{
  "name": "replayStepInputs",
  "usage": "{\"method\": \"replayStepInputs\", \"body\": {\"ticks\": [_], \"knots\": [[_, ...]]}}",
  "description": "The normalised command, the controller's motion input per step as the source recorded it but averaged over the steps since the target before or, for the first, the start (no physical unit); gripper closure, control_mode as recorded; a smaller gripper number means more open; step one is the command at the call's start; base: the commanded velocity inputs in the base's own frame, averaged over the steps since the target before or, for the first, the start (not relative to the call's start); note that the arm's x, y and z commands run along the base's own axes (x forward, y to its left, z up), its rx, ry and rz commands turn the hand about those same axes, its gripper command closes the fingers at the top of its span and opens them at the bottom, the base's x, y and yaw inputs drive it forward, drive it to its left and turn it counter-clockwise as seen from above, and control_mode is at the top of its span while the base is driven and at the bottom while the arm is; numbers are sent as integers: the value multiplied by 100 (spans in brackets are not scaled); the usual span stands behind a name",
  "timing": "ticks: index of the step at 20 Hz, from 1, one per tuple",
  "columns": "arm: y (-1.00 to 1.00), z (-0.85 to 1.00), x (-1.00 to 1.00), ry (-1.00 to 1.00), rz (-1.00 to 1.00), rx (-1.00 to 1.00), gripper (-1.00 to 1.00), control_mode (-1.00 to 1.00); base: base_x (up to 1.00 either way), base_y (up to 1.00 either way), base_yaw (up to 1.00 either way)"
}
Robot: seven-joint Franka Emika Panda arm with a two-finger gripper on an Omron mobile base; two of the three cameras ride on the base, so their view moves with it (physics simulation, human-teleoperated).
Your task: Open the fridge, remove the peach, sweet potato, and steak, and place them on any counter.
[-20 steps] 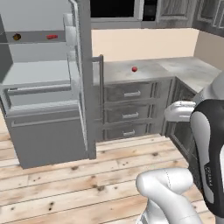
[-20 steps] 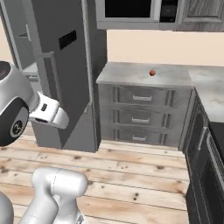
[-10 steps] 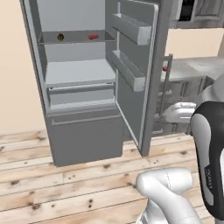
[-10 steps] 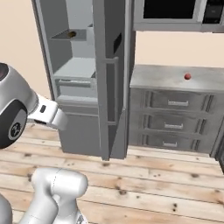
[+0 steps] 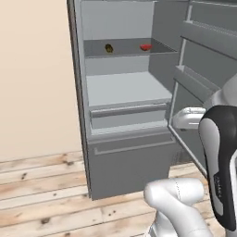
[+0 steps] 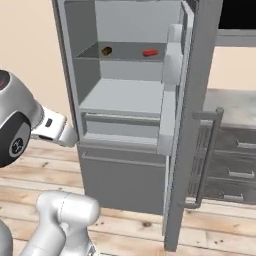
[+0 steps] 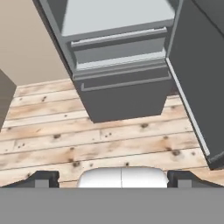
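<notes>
— Driving left has brought us square to the fridge [image 5: 125, 152]; the counter slid aside.
— Door's open. Sweet potato [image 5: 109, 48] and steak [image 5: 146, 47] sit on the upper shelf; we see no peach there.
— Gripper [image 7: 112, 178] fingers spread wide, holding nothing, well above the floor.

Open fridge [image 6: 131, 100]; sweet potato [image 6: 106, 50] and steak [image 6: 149, 52] on upper shelf

No readable text, label, brand, number or sign appears anywhere on the fridge [image 5: 129, 115] or around it
</notes>
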Motion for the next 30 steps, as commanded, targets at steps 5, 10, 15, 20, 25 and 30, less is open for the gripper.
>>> {"method": "replayStepInputs", "body": {"ticks": [5, 10, 15, 20, 25, 30], "knots": [[0, 0, 0, 0, 0, 0, -100, 100, 100, 13, 0], [0, 0, 0, 0, 0, 0, -100, 100, 100, -1, 0], [0, 0, 0, 0, 0, 0, -100, 100, 100, 0, 0], [0, 0, 0, 0, 0, 0, -100, 100, 90, 0, 0], [0, 30, -3, -8, 0, 0, -100, -100, 13, 0, 0], [1, 68, 29, -17, 0, 0, -100, -100, 0, 0, 0]]}}
